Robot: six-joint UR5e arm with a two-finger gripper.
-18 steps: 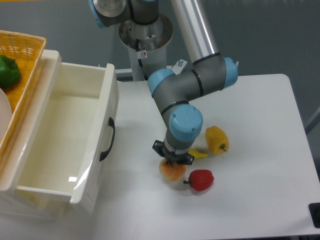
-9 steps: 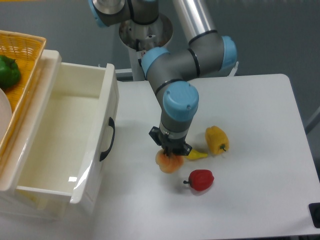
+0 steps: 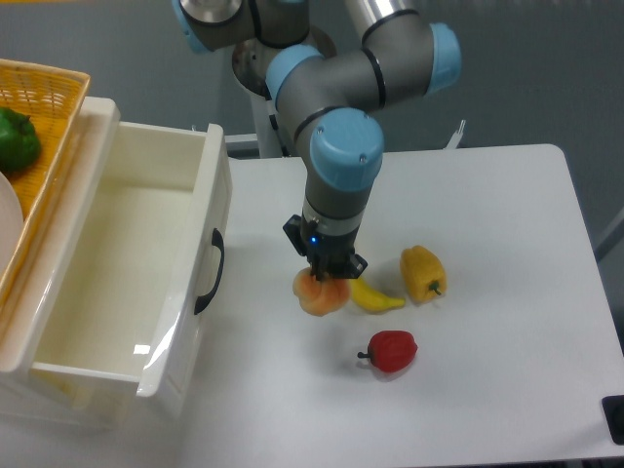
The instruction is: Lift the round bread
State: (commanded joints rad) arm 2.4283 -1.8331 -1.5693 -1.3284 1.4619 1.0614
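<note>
The gripper (image 3: 323, 276) points straight down over the white table (image 3: 487, 244) and it is closed on the round bread (image 3: 320, 292), holding it by the top. The bread hangs under the fingers, and it looks well above the table surface, though the height is not easy to judge from this view. It is pale orange with a lighter part on one side.

Just to the right of the bread, a small banana (image 3: 376, 297) lies on the table, lower than the bread; the two do not touch. Further right is the yellow pepper (image 3: 423, 274), close to the tip of the banana. The red pepper (image 3: 391, 350) lies nearer to the front edge of the table, apart from the bread.

On the left side stands a white drawer (image 3: 127, 263), pulled open, with a black handle (image 3: 212, 273) on its front. Behind it, at the left edge of the picture, is a woven basket (image 3: 44, 93) with a green pepper (image 3: 17, 140) inside.
</note>
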